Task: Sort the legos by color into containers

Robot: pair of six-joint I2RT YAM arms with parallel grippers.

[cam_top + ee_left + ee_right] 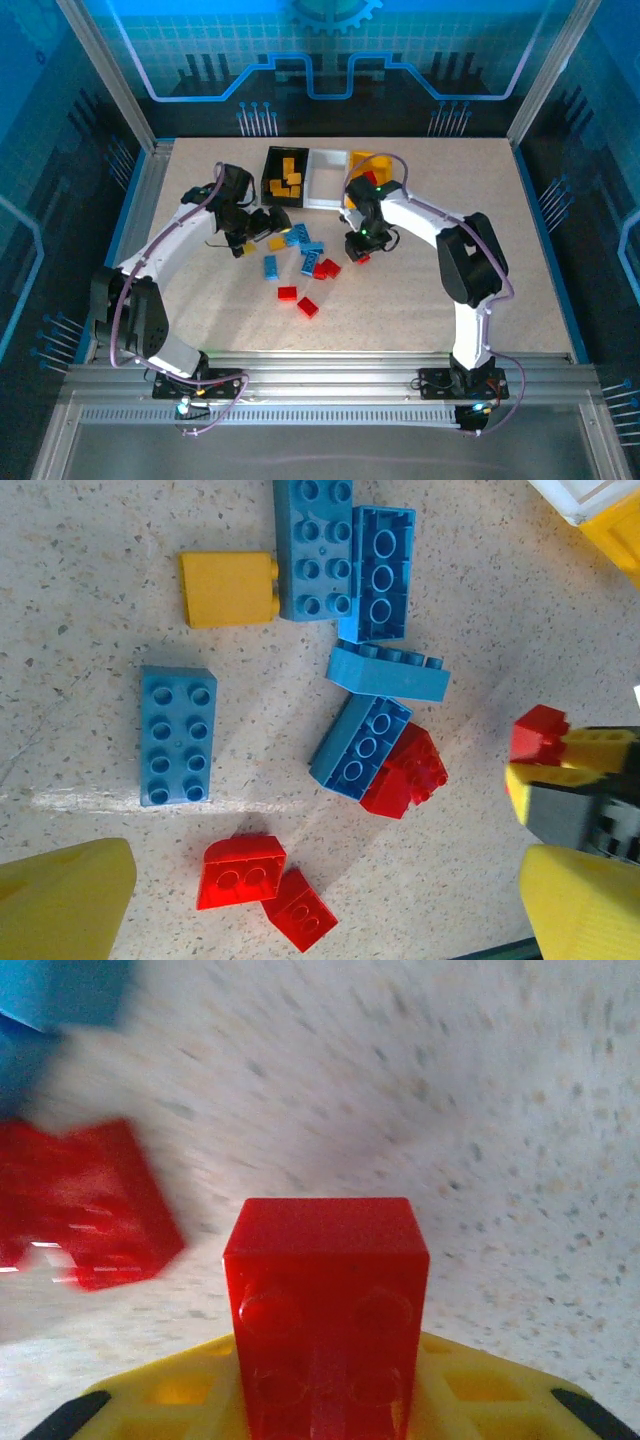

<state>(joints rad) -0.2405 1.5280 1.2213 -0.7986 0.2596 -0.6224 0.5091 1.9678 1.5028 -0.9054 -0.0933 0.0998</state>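
Note:
Loose legos lie mid-table: blue ones, red ones and a yellow one. The containers stand in a row at the back: black bin holding yellow bricks, white bin, yellow bin. My left gripper hovers open over the pile; between its yellow fingertips lie two red bricks, with blue bricks and a yellow one beyond. My right gripper is shut on a red brick, low over the table just right of the pile.
Another red brick and a blue one lie close to the left of the held brick. A blue brick leans on a red one in the pile. Bare tabletop stretches to the right and front.

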